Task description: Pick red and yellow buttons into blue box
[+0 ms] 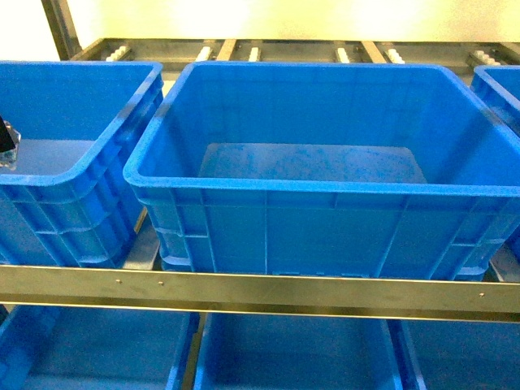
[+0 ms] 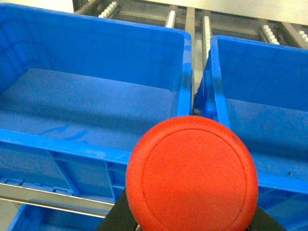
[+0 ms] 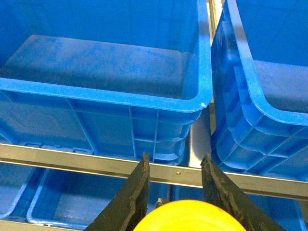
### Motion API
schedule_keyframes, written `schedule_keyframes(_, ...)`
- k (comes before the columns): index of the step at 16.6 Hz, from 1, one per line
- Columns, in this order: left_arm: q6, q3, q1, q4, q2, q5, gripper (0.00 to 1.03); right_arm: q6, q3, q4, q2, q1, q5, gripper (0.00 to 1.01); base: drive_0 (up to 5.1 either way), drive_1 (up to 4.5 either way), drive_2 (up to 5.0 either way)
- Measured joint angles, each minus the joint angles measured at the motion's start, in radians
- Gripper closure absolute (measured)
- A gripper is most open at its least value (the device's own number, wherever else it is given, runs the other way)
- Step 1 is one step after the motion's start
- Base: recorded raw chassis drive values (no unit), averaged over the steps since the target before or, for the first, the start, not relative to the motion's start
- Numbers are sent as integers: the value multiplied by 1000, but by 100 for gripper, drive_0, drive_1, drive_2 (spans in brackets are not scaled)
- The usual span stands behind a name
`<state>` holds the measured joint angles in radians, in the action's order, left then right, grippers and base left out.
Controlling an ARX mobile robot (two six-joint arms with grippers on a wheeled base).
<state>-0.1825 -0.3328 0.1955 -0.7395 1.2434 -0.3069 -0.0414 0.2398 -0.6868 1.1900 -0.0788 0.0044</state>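
The red button fills the bottom of the left wrist view, its round cap facing the camera. My left gripper is shut on it, and only the black fingers show beside the cap. The yellow button sits low in the right wrist view, with my right gripper shut on it. Both buttons' bodies are hidden. The blue box, a deep crate, stands in the middle of the shelf with nothing in it. It shows again as the blue box, beyond and above the right gripper.
More blue crates flank the box, one left and one right. A steel shelf rail runs across in front, with further crates below it. A small dark object shows at the far left edge.
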Motion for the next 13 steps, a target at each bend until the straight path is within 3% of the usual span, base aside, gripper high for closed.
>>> schedule_keyframes(4,0,0,-3,-4,-5,-5,80,0,-1,1,0,-1,2,72,-2,409,-412)
schedule_keyframes(7,0,0,-1,-2,0,-3,80,-4,-5,-2,-13,2,23,72,0,0,0)
schedule_keyframes(8,0,0,-1,-2,-1,-3,80,-8,29,64,-57,1,22,72,0,0,0)
schedule_keyframes(9,0,0,-1,-2,-1,-3,80,-6,199,89,66,-58,-23,72,0,0,0)
schedule_keyframes(13,0,0,-1,-2,-1,-3,80,-8,434,85,337,-93,-38,72,0,0,0)
